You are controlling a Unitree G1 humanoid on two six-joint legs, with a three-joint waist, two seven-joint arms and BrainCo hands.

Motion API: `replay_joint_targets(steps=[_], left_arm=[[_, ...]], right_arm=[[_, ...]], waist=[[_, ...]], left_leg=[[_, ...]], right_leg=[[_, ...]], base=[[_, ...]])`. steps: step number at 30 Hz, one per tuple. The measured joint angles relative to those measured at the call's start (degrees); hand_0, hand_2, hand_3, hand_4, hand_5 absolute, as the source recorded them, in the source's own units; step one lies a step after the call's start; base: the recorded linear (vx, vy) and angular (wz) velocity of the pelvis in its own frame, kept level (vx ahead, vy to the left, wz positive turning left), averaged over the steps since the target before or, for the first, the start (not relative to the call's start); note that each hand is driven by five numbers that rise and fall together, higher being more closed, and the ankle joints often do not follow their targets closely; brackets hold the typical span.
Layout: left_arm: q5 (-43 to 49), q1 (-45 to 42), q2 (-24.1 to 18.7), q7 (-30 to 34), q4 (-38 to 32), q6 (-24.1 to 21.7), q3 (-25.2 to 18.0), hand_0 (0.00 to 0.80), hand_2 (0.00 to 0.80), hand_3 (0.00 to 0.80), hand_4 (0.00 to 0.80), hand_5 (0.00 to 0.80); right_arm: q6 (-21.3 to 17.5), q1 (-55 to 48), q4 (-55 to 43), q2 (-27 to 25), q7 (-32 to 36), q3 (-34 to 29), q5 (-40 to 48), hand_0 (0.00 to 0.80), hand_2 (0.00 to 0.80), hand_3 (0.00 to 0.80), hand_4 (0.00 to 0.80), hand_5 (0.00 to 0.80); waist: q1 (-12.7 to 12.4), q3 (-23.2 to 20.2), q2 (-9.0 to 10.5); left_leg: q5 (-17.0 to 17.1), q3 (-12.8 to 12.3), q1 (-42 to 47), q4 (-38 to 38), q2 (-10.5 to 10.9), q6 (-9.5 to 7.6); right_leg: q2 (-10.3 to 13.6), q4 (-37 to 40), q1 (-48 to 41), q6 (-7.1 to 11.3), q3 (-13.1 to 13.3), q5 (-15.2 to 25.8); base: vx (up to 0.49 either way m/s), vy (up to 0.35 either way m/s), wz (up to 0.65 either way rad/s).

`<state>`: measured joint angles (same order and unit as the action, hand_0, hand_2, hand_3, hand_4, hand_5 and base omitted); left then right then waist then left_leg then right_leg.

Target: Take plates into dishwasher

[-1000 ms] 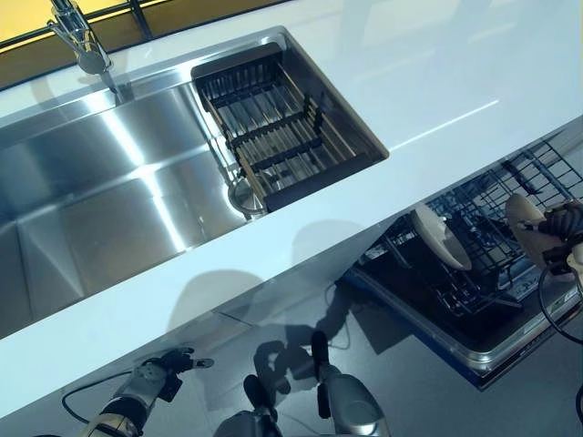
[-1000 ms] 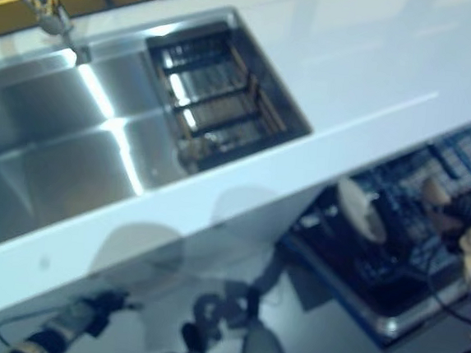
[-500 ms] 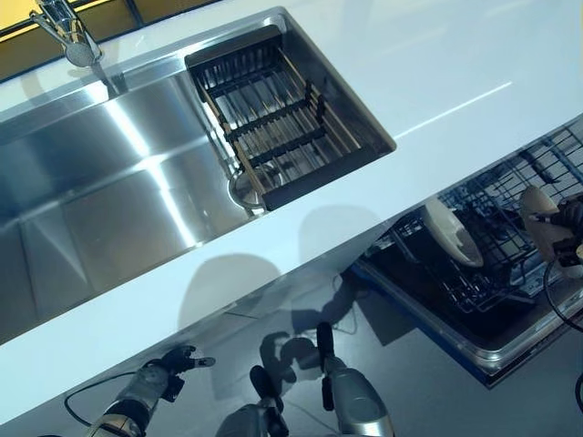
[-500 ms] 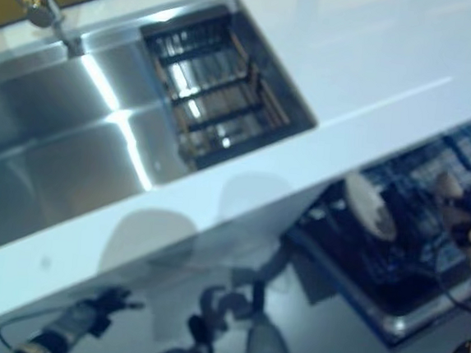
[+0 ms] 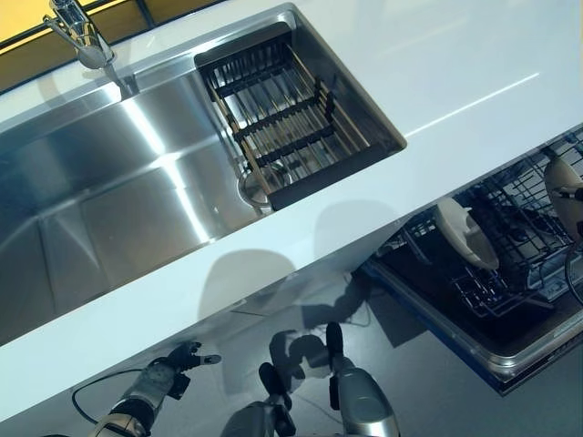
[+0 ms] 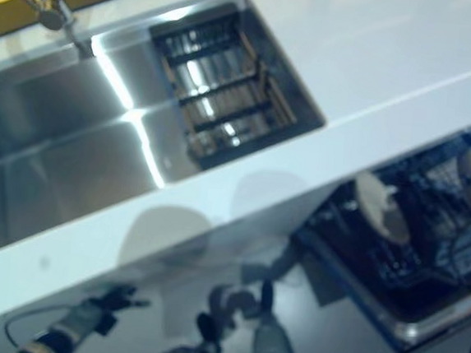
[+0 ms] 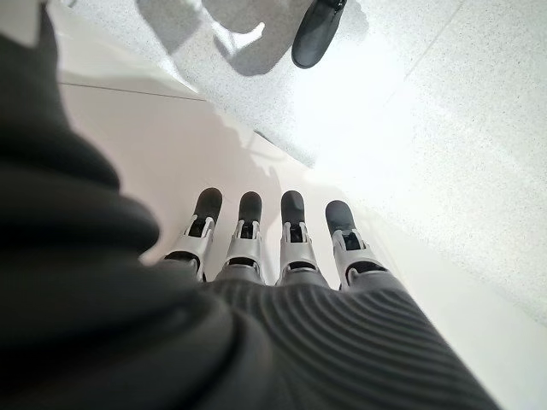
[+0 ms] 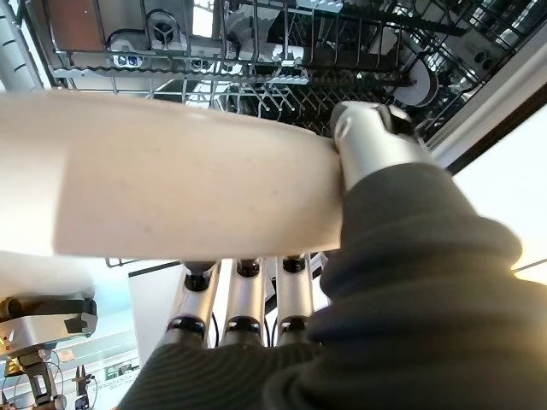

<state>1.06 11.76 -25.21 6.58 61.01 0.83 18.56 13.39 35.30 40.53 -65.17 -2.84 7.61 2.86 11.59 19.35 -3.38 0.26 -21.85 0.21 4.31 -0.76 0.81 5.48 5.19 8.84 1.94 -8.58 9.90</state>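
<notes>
White countertop [image 5: 474,64] with a stainless steel sink [image 5: 100,191] runs above the open dishwasher's dark wire rack [image 5: 510,228], where one cream round plate [image 5: 466,233] already stands on edge. My right hand [image 8: 367,141] pinches a second cream plate [image 8: 188,188], thumb on its face and fingers underneath, over the rack's far right end, while my left hand [image 7: 273,239] hangs by the cabinet front, fingers straight and empty. Risk as I see it: the plate lands across the tines instead of between them and tips, or slips from the thin pinch and chips on the wire.
</notes>
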Motion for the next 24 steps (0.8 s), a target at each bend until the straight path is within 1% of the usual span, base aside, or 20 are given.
replay_joint_targets(steps=[9, 13, 21, 24], left_arm=[[-0.1, 0.7, 0.5, 0.0, 0.0, 0.3, 0.5, 0.000, 0.000, 0.000, 0.000, 0.000], [-0.1, 1.3, 0.6, 0.0, 0.0, 1.0, 0.7, 0.000, 0.000, 0.000, 0.000, 0.000], [-0.7, 3.4, 1.7, 0.1, 0.0, 1.5, 1.2, 0.000, 0.000, 0.000, 0.000, 0.000], [-0.9, 4.1, 1.8, 0.1, -0.2, 1.8, 1.2, 0.000, 0.000, 0.000, 0.000, 0.000]], right_arm=[[0.3, 0.0, 0.0, -0.1, 0.6, 0.2, 0.0, 0.800, 0.800, 0.800, 0.800, 0.800], [0.3, 1.0, 0.0, 0.0, 0.8, 2.6, 0.0, 0.800, 0.800, 0.800, 0.800, 0.800], [0.3, 5.4, 0.3, 0.0, 1.1, 7.0, -0.5, 0.800, 0.800, 0.800, 0.800, 0.800], [0.3, 7.2, 0.3, 0.0, 1.1, 7.6, -0.6, 0.800, 0.800, 0.800, 0.800, 0.800]], waist=[[0.0, 0.4, -1.62], [0.1, 0.7, -2.36], [0.0, 2.6, -5.67], [0.1, 3.8, -6.50]], left_leg=[[0.1, 0.1, -1.0, 0.0, 0.1, -0.09], [0.2, 0.1, -2.0, -0.1, 0.2, -0.18], [0.7, 0.0, -4.5, 0.1, 0.3, -0.25], [0.8, 0.0, -5.2, 0.1, 0.4, -0.22]], right_leg=[[0.2, -0.1, 1.0, -0.03, -0.4, 0.0], [0.3, 0.0, 1.9, -0.03, -0.3, 0.0], [0.3, -0.2, 4.6, -0.26, 0.0, 0.6], [0.3, -0.2, 5.4, -0.33, 0.1, 0.7]], base=[[0.000, 0.000, 0.00], [0.000, 0.000, 0.00], [0.000, 0.004, 0.00], [0.002, 0.021, -0.03]])
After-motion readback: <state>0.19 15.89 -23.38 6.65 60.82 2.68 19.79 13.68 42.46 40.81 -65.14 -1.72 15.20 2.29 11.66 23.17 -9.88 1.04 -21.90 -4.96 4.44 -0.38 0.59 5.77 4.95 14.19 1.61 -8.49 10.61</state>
